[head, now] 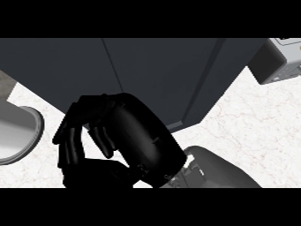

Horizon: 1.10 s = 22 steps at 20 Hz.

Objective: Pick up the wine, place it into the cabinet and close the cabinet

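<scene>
empty curled right robot hand [87, 132], cabinet [146, 75] behind

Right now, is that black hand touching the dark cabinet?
Cannot tell. In the head view the hand overlaps the cabinet front, black on dark, showing neither contact nor gap.

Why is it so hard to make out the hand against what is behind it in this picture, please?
Head view: the black hand is curled and empty; the dark grey cabinet behind adds little contrast, while the pale counter outlines its left and lower right sides.
</scene>
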Tool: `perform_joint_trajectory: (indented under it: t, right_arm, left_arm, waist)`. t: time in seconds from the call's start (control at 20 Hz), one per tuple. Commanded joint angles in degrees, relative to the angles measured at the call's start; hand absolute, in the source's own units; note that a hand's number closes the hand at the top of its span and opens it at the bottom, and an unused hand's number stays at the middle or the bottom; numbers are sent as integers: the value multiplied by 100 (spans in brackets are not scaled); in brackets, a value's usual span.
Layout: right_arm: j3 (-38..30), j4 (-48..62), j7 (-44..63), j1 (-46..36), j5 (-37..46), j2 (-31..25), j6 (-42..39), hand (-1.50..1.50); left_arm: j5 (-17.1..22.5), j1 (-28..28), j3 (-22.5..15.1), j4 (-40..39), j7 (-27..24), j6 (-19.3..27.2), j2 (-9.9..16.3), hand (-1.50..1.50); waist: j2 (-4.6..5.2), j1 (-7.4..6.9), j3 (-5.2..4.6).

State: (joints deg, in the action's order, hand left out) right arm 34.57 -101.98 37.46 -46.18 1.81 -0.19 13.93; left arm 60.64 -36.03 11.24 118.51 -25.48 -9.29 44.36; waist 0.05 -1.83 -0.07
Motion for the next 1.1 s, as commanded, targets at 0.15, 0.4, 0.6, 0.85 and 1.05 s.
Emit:
perform_joint_trajectory:
  t: [0.15,0.4,0.6,0.85,1.05]
  right_arm:
    - [-1230,1531,-636,-1042,-304,-89,-454,150]
    - [-1468,2435,-1385,-1025,-100,-97,-631,150]
    - [-1974,3197,-1857,-1388,-287,-281,-1004,150]
    - [-2007,3396,-2369,-1079,-137,-538,-1086,150]
    - [-2145,3660,-2640,-1107,-181,-800,-1303,150]
  left_arm:
    - [-252,11,-6,272,370,22,-179,-150]
    - [-278,398,-159,396,846,277,-299,-150]
    - [-631,799,-634,456,1056,567,-427,-150]
    - [-1056,1175,-1227,469,1143,1073,-771,-150]
    - [-1092,1467,-1230,178,1139,1081,-827,-150]
  waist:
    - [24,56,6]
    - [14,94,8]
    - [31,97,7]
    - [47,155,9]
    - [71,167,5]
